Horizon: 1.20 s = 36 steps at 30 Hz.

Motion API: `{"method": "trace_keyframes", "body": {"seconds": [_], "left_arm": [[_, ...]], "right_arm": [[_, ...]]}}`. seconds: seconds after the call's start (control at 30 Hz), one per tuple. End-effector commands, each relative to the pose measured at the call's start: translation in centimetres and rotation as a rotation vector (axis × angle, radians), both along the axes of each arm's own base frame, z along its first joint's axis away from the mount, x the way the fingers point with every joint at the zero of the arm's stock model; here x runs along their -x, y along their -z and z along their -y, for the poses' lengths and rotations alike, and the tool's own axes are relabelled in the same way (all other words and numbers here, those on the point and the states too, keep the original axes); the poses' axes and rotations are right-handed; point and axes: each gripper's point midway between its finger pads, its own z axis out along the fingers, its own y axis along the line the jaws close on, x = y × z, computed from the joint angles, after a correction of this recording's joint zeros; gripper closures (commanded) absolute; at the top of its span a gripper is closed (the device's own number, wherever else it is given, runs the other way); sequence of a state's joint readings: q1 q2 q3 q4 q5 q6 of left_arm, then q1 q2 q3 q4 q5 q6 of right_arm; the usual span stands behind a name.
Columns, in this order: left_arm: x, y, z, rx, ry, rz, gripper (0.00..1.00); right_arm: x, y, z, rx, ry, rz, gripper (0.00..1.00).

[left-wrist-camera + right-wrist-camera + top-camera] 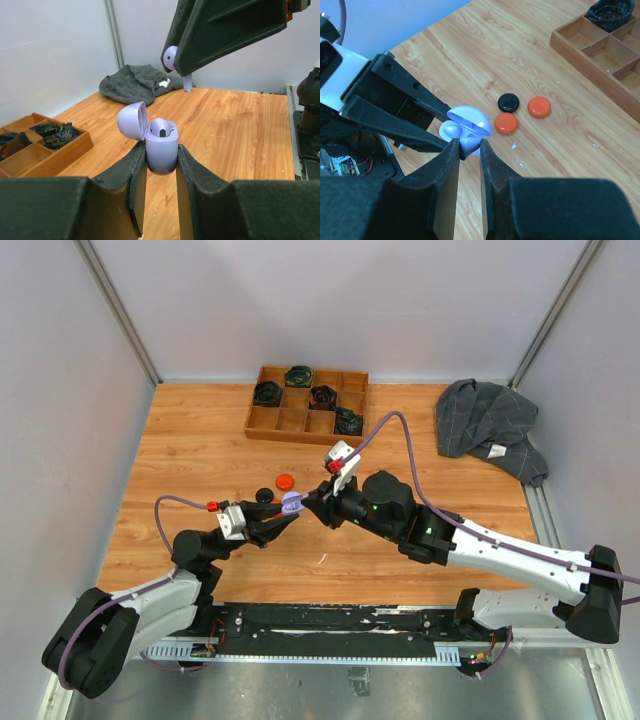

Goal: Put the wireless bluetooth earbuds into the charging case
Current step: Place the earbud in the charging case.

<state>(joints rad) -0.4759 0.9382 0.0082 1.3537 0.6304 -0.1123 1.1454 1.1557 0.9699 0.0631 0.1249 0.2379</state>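
Above the table [200, 450], left gripper [161, 159] clamping open lavender charging case [162, 145], right gripper [469, 150] pinching lavender earbud [170, 56], seemingly just above it.

The table [200, 440] has a wooden top with an orange-brown grain. At its back edge, near the middle, stands a shallow wooden tray [266, 421] divided into square compartments. Four dark round bundles [298, 375] lie in it, each one in its own compartment, and the other compartments show bare wood. In the back right corner lies a crumpled grey cloth [487, 425] with thin checked lines and a small white label [493, 451]. One thin white sliver [322, 558] rests on the near part of the table.
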Motion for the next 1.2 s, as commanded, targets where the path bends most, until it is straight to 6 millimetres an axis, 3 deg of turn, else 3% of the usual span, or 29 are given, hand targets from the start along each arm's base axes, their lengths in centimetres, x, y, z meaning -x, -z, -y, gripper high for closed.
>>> {"method": "trace_keyframes", "body": {"seconds": [0.0,0.33,0.9,1.17], "left_arm": [[0.9,0.7,-0.1,-0.003,0.016,0.013,1.0],[1.0,0.5,-0.1,0.0,0.018,0.017,1.0],[1.1,0.5,-0.1,0.003,0.019,0.017,1.0],[0.9,0.5,-0.2,0.006,0.007,0.011,1.0]], "right_arm": [[0.4,-1.1,-1.2,-0.064,-0.007,0.01,0.85],[0.0,0.5,-2.3,-0.05,0.0,-0.007,0.85],[-0.6,2.1,-2.3,-0.012,0.028,-0.012,0.84],[-0.1,2.1,-2.4,-0.022,0.009,-0.031,0.77]]}}
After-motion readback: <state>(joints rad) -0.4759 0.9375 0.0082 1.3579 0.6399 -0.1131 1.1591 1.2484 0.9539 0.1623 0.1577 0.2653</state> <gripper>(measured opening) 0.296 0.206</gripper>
